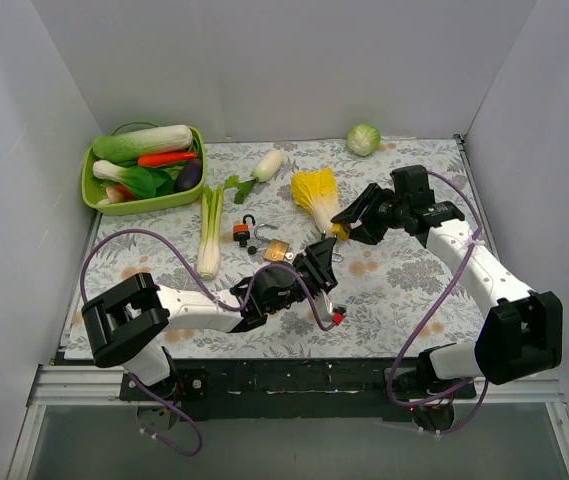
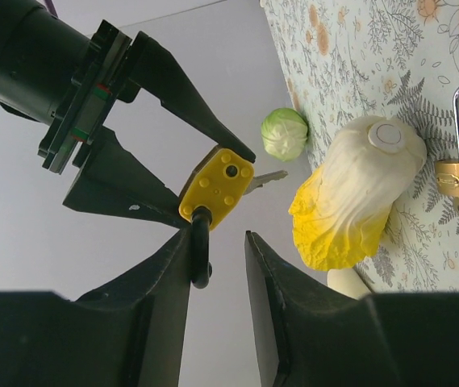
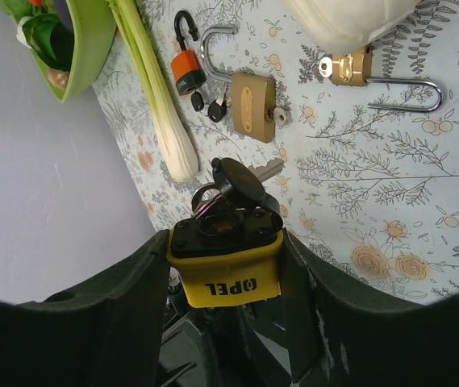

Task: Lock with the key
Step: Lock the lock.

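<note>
Left wrist view: right gripper [image 2: 219,185] pinched yellow padlock [image 2: 211,192]; left gripper [image 2: 217,238] stood parted around black shackle [image 2: 200,258]. Risk: off-centre squeeze could twist padlock, loosening key [image 2: 268,177].

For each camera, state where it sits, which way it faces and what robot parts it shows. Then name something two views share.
Top external: above and behind the bases, looking down on the table; left arm and right arm show.
Left wrist: on the left arm, facing the right end effector gripping the yellow padlock; own fingers below.
Right wrist: on the right arm, looking down at the table; own fingers flank that padlock.
Shared: both wrist views show the brass padlock.
</note>
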Controlling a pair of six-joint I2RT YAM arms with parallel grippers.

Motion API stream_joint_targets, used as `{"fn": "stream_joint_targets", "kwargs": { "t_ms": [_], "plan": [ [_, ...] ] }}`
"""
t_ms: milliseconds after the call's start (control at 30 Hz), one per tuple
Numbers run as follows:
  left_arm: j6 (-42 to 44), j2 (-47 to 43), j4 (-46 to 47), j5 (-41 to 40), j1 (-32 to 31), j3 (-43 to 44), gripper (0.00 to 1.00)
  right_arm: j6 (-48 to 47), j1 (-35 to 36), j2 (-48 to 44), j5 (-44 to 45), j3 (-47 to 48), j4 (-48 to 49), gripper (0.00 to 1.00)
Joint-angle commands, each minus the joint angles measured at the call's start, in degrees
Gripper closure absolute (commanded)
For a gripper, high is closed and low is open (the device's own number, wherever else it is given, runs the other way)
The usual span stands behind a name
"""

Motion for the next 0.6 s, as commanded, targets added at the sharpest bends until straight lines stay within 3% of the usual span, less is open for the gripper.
{"fn": "stream_joint_targets", "kwargs": {
  "t_ms": [0,133,233,367,400,433,500,567],
  "plan": [
    [0.25,-1.15,-0.55,-1.24,-0.24,1.05,0.69,0.36,0.24,-1.8,-1.8,0.06,2.6,0.99],
    [-0.27,-0.53,0.07,-1.68,-0.24,1.58,0.7,0.45,0.5,-2.15,-2.41,-0.91,2.77,0.99],
    [-0.8,-0.09,0.07,-2.21,-0.15,2.11,0.77,0.97,0.94,-2.41,-3.2,-2.22,3.56,0.99],
    [-2.12,0.17,-0.46,-2.91,-0.15,2.46,0.94,2.12,1.12,-2.59,-5.31,-4.07,6.19,0.99],
    [-2.99,0.09,-0.55,-3.09,-0.24,2.55,1.0,2.64,1.03,-2.85,-6.01,-4.51,8.12,0.9],
    [-3.61,-0.09,-0.55,-3.44,-0.15,2.55,1.0,2.82,1.12,-2.94,-7.06,-5.04,9.09,0.62],
    [-5.19,-1.05,-1.42,-3.71,-0.24,3.07,1.0,2.91,1.12,-3.29,-7.51,-5.04,10.24,0.5],
    [-9.14,-1.93,-3.7,-3.71,-0.24,3.51,1.0,3.52,0.86,-3.38,-8.47,-5.22,12.09,0.32]
  ]
}}
